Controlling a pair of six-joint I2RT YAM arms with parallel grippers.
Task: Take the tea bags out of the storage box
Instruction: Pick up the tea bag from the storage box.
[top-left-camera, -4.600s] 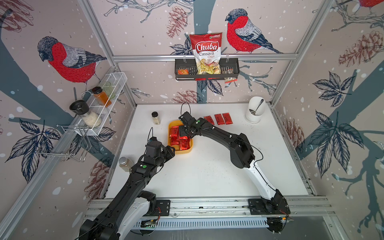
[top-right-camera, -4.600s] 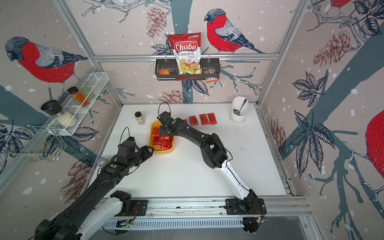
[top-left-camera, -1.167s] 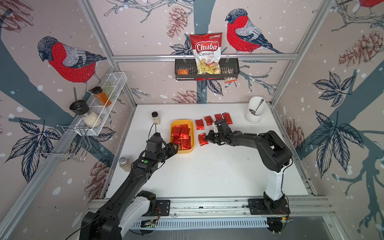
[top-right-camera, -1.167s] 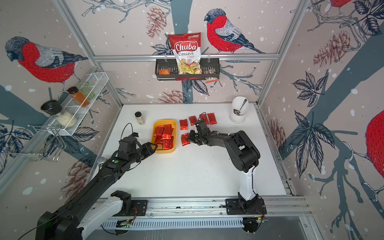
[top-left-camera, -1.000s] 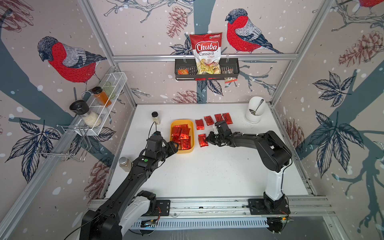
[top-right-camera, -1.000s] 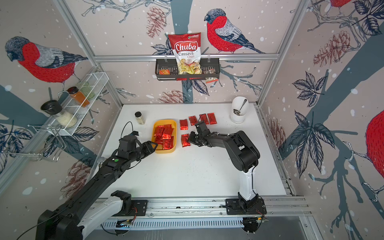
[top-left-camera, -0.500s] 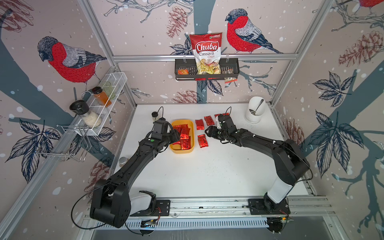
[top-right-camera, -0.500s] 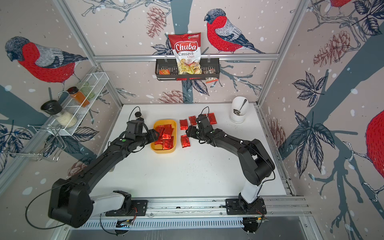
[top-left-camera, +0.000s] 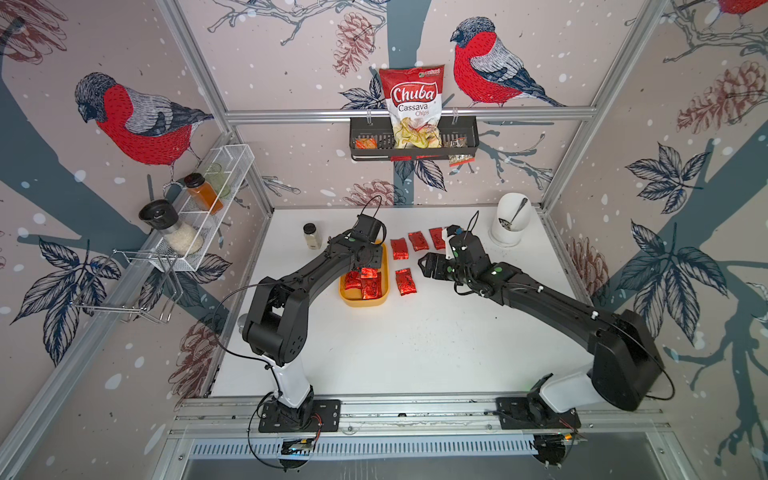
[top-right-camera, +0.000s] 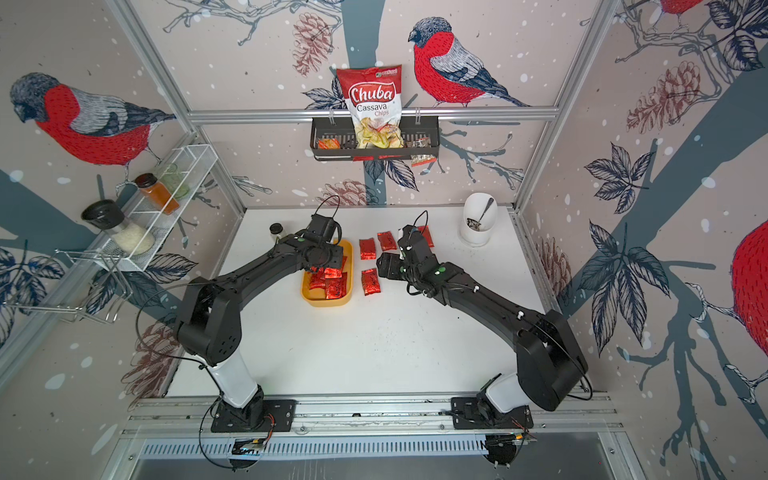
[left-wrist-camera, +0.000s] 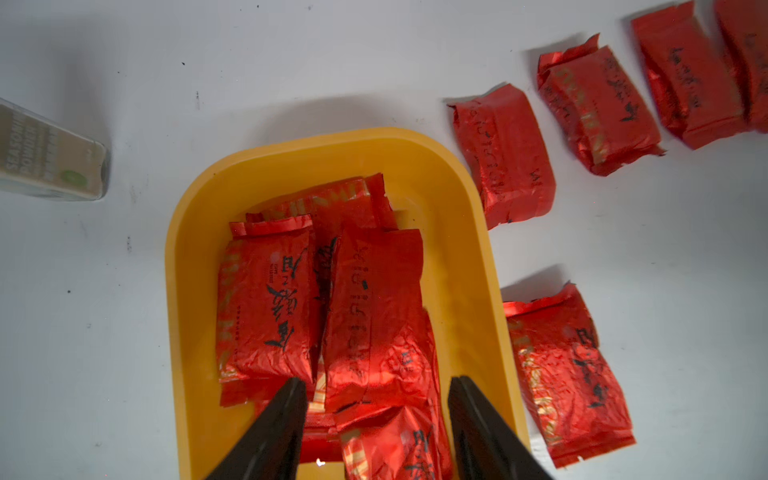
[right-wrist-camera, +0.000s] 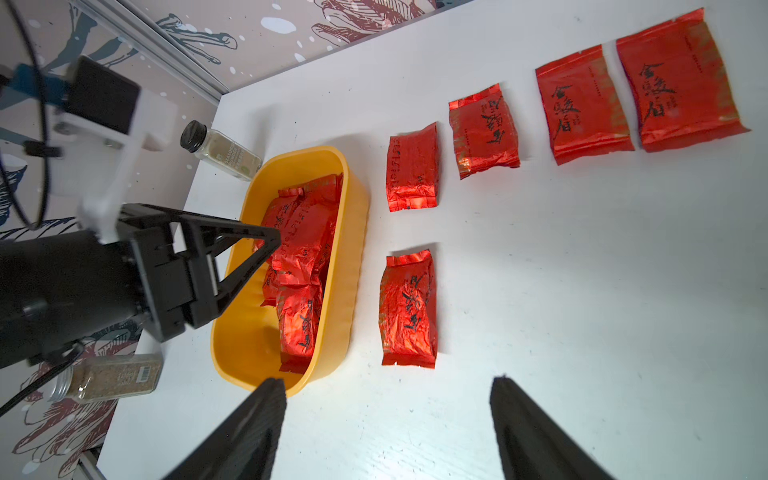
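The yellow storage box (top-left-camera: 363, 302) (top-right-camera: 326, 302) sits left of the table's middle with several red foil tea bags (top-left-camera: 365, 283) (left-wrist-camera: 370, 299) (right-wrist-camera: 299, 257) piled in it. More tea bags lie on the table to its right: one beside the box (top-left-camera: 405, 281) (right-wrist-camera: 409, 307) and a row behind it (top-left-camera: 417, 241). My left gripper (left-wrist-camera: 376, 382) (top-left-camera: 365, 266) hangs open over the box, its fingers on either side of the top bags. To the right of the lone bag, my right gripper (right-wrist-camera: 386, 381) (top-left-camera: 428, 266) is open and holds nothing.
A seasoning jar (top-left-camera: 311, 237) (right-wrist-camera: 220, 151) stands behind the box on its left. Another jar (right-wrist-camera: 112, 376) lies at the table's left edge. A white cup with a spoon (top-left-camera: 509, 224) is at the back right. On the walls hang a black basket (top-left-camera: 413, 143) and a wire rack (top-left-camera: 203, 208).
My right gripper carried a tea bag out of the box, set it down to the box's right, opened and drew back. My left arm swung forward until its gripper was over the box.
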